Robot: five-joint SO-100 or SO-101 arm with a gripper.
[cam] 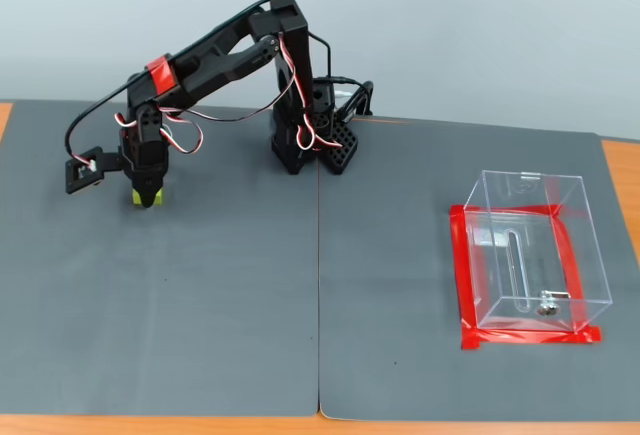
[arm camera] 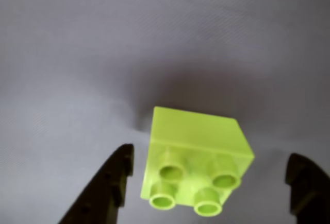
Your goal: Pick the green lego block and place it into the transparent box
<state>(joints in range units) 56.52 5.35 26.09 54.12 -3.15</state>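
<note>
Right now the green lego block [arm camera: 198,159] is lying on the grey mat [cam: 230,295] between the two dark fingers of the gripper [arm camera: 211,183], nearer the left finger [arm camera: 111,183] than the right finger [arm camera: 307,183] in the wrist view, and touching neither of them. The gripper is standing spread wide, with mat showing on both sides of the block. The block is sitting upright on its base, its four round studs facing up toward the wrist camera; it is turned slightly, so one corner is pointing toward the right finger. Being square, it is showing no clear long axis. In the fixed view the green lego block [cam: 148,196] is peeking out just under the lowered gripper [cam: 147,191] at the far left of the mat, while the arm [cam: 215,55] is reaching over from its base [cam: 312,145] at the back. The transparent box [cam: 530,250] is standing well apart at the right, bordered by red tape [cam: 465,275], and the bench [cam: 620,155] is showing orange at the edges.
</note>
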